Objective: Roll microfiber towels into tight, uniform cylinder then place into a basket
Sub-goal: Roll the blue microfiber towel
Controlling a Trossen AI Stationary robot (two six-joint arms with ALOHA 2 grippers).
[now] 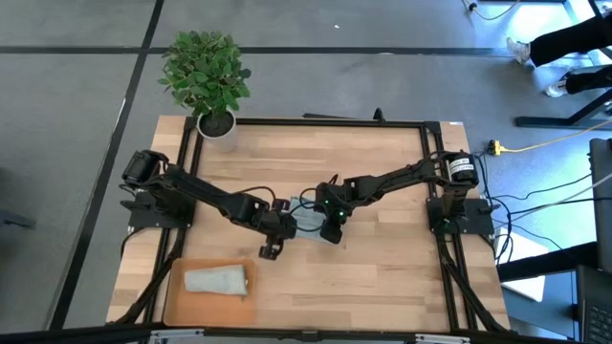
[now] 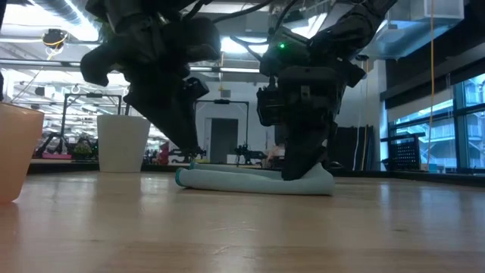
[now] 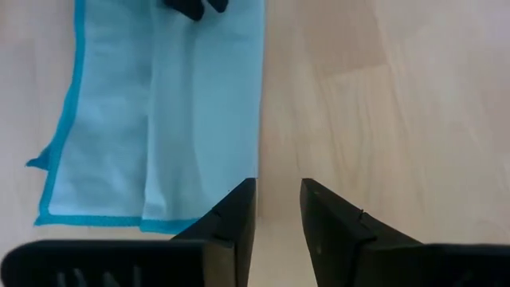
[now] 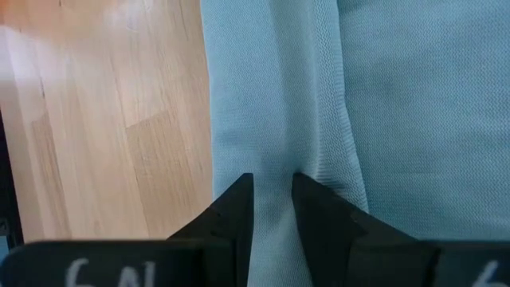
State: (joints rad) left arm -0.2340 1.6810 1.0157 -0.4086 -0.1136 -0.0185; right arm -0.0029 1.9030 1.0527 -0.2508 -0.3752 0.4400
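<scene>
At table centre, the light blue towel (image 1: 308,223) was lain flat, partly folded. The right gripper (image 4: 273,191) was pressed onto it, fingers slightly apart w/ no cloth pinched between yet. The left gripper (image 3: 278,203) was hovered just beside the towel's edge, fingers narrowly apart, nothing held. A grey-green roll (image 1: 217,280) was seen in the basket (image 1: 176,304). Risk: pinch could be too thin, so fold loosens & roll ends uneven.

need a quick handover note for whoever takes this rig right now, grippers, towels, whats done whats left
Left gripper: nearly shut, empty, over bare wood beside the blue towel.
Right gripper: slightly open at a fold of the blue towel at table centre, not gripping it yet.
Done: the grey-green towel lies rolled in the basket.
Left: the blue towel is only folded flat; roll it tight, then put it in the basket.
</scene>
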